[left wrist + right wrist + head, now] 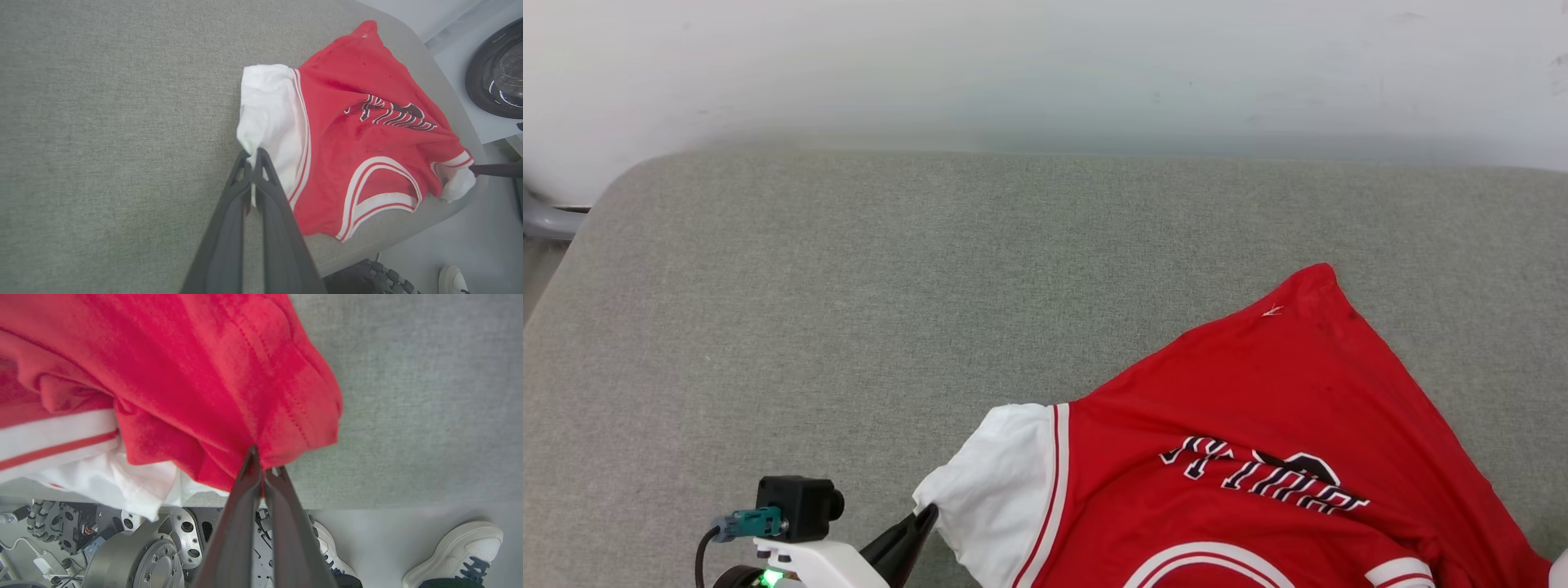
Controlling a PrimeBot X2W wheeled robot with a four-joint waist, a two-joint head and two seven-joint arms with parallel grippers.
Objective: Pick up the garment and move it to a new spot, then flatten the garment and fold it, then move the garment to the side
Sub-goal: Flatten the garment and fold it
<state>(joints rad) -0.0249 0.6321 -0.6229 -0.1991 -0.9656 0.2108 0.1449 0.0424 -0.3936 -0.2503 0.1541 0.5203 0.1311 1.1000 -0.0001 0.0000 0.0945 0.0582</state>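
Pinching the white sleeve (269, 118) at the garment's left end, the left gripper (253, 157) has its jaws closed tight on the cloth. The garment (1258, 392), a soft red jersey with striped trim and black white-edged lettering, lies rumpled on the right part of the grey woven desk (849, 286). Further right, the right gripper (261, 459) has its jaws clamped on a bunched red hem, beside white cloth that reaches past the desk's edge. Below that edge show the robot's metal wheeled base (135, 555) and a person's white shoe (453, 551).
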